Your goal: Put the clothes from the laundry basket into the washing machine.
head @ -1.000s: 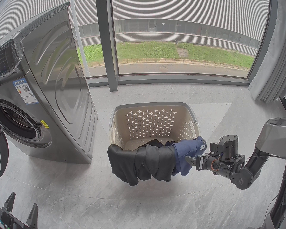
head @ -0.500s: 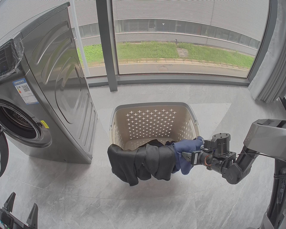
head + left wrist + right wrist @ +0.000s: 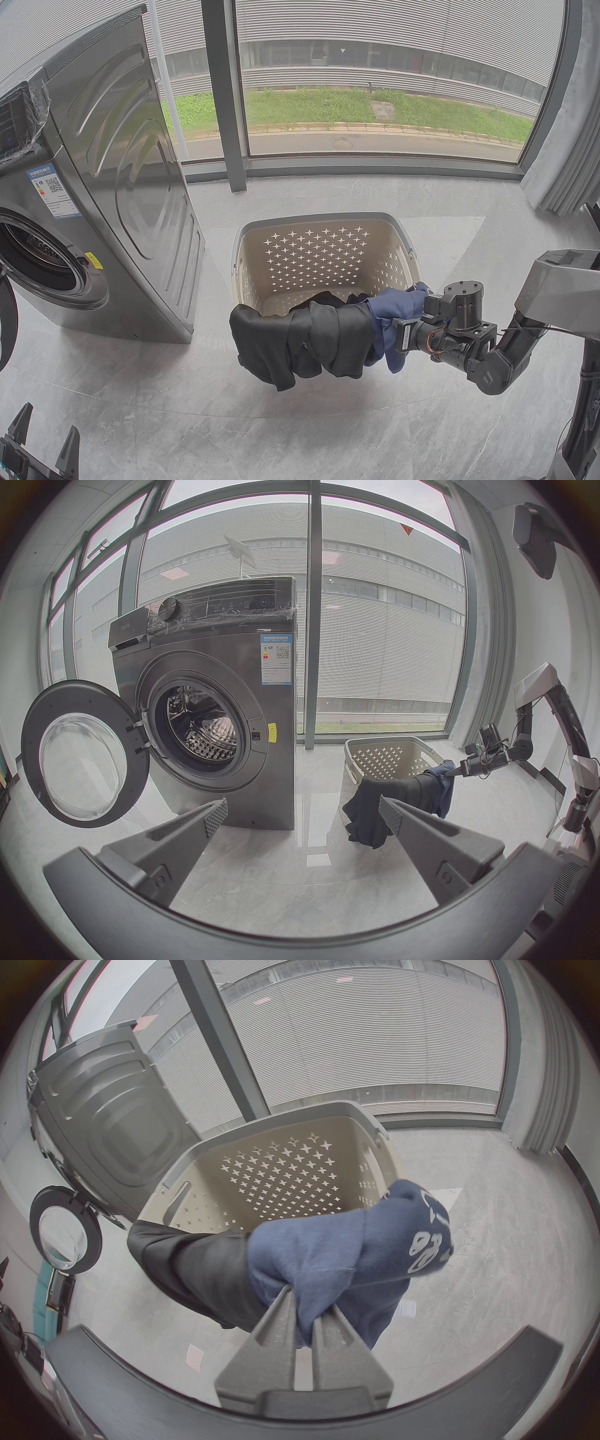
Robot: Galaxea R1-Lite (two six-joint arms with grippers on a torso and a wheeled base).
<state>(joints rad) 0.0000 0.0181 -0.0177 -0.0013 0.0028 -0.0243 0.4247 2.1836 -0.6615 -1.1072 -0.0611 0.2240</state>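
The right end effector (image 3: pixel 396 338) is closed on a fold of the blue garment (image 3: pixel 392 306). The garment hangs over the near rim of the laundry basket (image 3: pixel 319 218) at the basket's 5 o'clock corner. In the right wrist view the fingers (image 3: pixel 278 1329) pinch the cloth between them. A black garment (image 3: pixel 300 340) is draped over the same rim toward 7 o'clock, touching the blue one. Together they lie along a 9-to-3 o'clock line.

From the held garment, the washing machine (image 3: pixel 119 175) stands at 9 o'clock, well apart, with its drum opening (image 3: pixel 34 256) uncovered. The left end effector (image 3: pixel 49 424), spread wide and empty, sits low at 8 o'clock, nearer the drum but away from the clothes. The right arm is therefore the one placed to lift the blue garment off the rim and carry it toward 9 o'clock. The black garment may drag along with it.
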